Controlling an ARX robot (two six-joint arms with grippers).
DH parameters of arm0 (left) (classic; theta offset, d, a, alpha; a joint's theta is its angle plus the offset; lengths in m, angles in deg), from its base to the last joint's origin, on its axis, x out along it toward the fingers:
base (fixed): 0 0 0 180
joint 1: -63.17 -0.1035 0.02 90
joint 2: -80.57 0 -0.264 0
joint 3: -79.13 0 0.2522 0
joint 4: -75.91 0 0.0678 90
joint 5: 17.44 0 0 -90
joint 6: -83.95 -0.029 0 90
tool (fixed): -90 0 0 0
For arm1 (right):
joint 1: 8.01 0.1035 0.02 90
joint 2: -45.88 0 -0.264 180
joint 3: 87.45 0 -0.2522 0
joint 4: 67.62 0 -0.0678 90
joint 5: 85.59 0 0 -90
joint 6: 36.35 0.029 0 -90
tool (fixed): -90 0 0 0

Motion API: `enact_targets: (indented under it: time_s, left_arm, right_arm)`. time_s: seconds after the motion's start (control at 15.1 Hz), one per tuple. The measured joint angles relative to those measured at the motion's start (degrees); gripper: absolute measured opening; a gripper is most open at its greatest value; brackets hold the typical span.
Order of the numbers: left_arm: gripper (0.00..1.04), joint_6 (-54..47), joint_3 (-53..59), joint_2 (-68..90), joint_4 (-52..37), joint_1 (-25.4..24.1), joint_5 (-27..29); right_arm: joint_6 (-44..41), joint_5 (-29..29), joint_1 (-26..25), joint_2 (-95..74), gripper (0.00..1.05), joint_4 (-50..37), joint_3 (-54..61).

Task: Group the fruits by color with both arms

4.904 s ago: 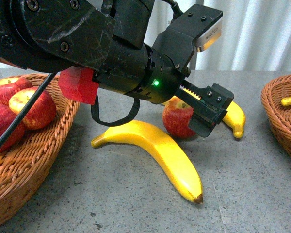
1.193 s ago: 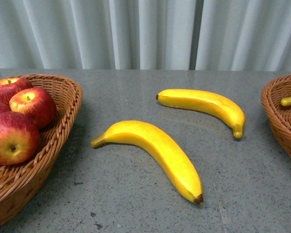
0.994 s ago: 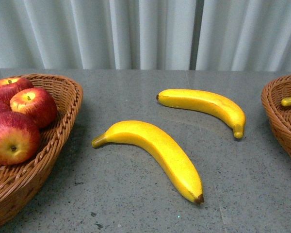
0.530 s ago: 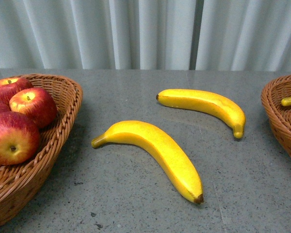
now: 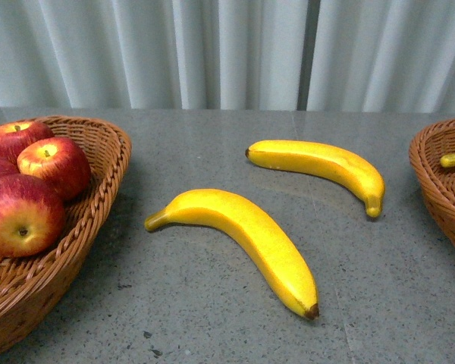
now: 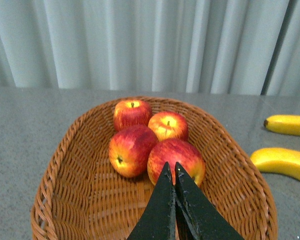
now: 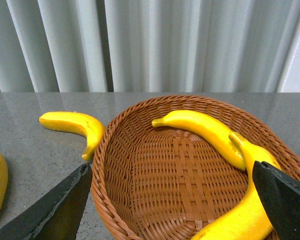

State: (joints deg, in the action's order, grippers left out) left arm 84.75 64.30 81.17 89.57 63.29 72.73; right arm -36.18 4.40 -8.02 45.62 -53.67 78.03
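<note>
On grey desk [image 5: 197, 318], between two wicker baskets: nearer banana [image 5: 243, 239] and farther banana [image 5: 322, 163], lying apart. Inside left basket [image 6: 75, 200]: four red apples [image 6: 131, 150], clustered. Inside right basket [image 7: 115, 195]: two stowed bananas [image 7: 205, 127]. Above apples: left claw [image 6: 171, 167], pressed together. Above right basket: right claw [image 7: 171, 166], spread wide.

Left hand [image 6: 172, 166]: matte black, slim wedge fingers [image 6: 162, 210] tapering to points. Right hand [image 7: 170, 167]: black, dull sheen.
</note>
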Motion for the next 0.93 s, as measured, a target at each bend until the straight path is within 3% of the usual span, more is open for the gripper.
enact_targets:
  time_s: [0.13, 0.2, 0.66, 0.73, 0.8, 0.86, 0.93]
  left_arm:
    - [0.01, -0.09, 0.2, -0.02, 0.28, 0.0, -0.15]
    - [0.09, -0.07, 0.2, -0.02, 0.44, 0.0, -0.15]
    - [0.92, -0.15, 0.2, -0.02, 0.33, 0.0, -0.15]
    - [1.0, -0.2, 0.2, -0.02, 0.33, 0.0, -0.13]
    - [0.97, -0.2, 0.2, -0.02, 0.33, 0.0, -0.13]
    - [0.98, -0.2, 0.2, -0.02, 0.35, 0.0, -0.04]
    - [0.98, -0.2, 0.2, -0.02, 0.24, 0.0, -0.17]
  right_arm:
    - [0.0, 0.02, 0.0, 0.0, 0.98, 0.04, 0.0]
    - [0.0, 0.02, 0.0, 0.0, 0.98, 0.02, 0.0]
    - [0.0, 0.02, 0.0, 0.0, 0.98, 0.04, 0.0]
    - [0.0, 0.02, 0.0, 0.0, 0.98, 0.04, 0.0]
    - [0.0, -0.02, 0.0, 0.0, 0.98, 0.09, 0.0]
    - [2.4, -13.77, -5.55, -4.7, 0.98, 1.68, -1.29]
    - [5.64, -23.82, -9.55, -13.27, 0.98, -2.6, -3.76]
